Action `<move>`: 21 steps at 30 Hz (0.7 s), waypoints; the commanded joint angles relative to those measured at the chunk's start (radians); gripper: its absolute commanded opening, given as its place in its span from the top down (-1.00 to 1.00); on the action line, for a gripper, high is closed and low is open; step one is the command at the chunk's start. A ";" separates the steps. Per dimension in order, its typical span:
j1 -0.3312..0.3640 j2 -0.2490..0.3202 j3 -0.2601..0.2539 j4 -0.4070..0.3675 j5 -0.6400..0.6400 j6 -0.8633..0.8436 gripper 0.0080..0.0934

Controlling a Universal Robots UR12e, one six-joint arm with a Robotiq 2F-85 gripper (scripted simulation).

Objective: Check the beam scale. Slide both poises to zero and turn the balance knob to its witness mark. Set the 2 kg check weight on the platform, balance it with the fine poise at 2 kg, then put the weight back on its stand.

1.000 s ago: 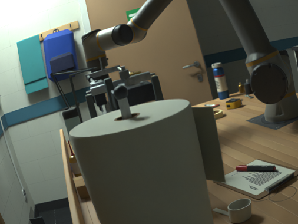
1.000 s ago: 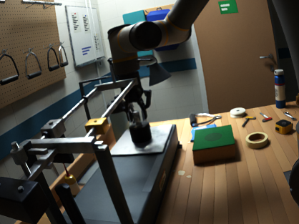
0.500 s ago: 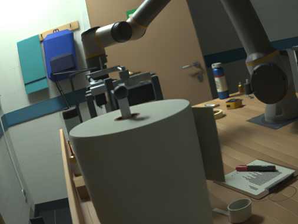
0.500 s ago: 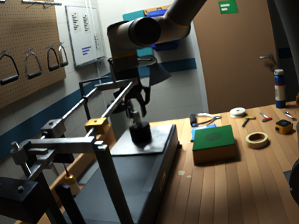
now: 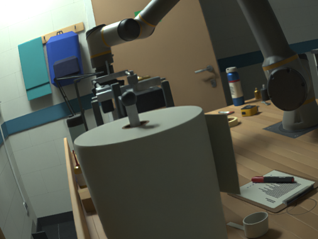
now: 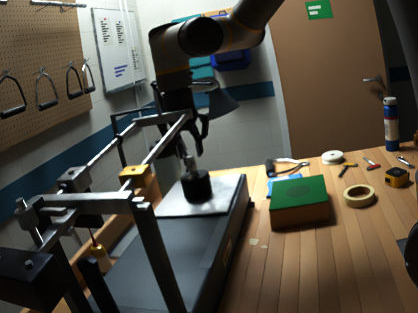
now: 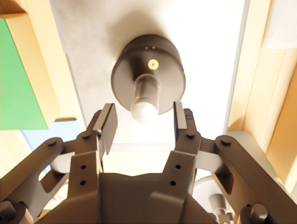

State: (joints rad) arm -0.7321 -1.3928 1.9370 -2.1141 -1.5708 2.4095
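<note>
On the scale's grey platform (image 6: pixel 210 194) stands the dark round check weight (image 6: pixel 196 184) (image 7: pixel 148 74), upright, its metal handle stem pointing up. My gripper (image 7: pixel 145 118) (image 6: pixel 192 144) hangs open just above the stem and holds nothing. The beam (image 6: pixel 150 154) runs along the left of the platform. A yellow poise (image 6: pixel 135 175) sits on the beam, and a grey poise (image 6: pixel 74 178) sits on the bar beside it. The green-topped stand (image 6: pixel 299 201) sits on the table right of the scale, with nothing on it.
Behind the scale are a tiled wall, a pegboard (image 6: pixel 40 54) and a door (image 6: pixel 330 64). A large paper roll (image 5: pixel 150 169) blocks much of the side camera. Tape (image 6: pixel 359 195), a tape measure (image 6: pixel 396 176), a spray bottle (image 6: pixel 391 124), a clipboard (image 5: pixel 276 190) and a cup (image 5: pixel 255 224) lie on the table.
</note>
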 commanded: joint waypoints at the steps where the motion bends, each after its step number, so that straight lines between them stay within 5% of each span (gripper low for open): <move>1: 0.000 -0.001 -0.002 0.001 0.000 0.000 -0.05; 21: 0.000 -0.083 -0.124 0.203 0.000 0.000 -0.05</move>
State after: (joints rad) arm -0.7321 -1.4758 1.8131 -1.9089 -1.5708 2.4095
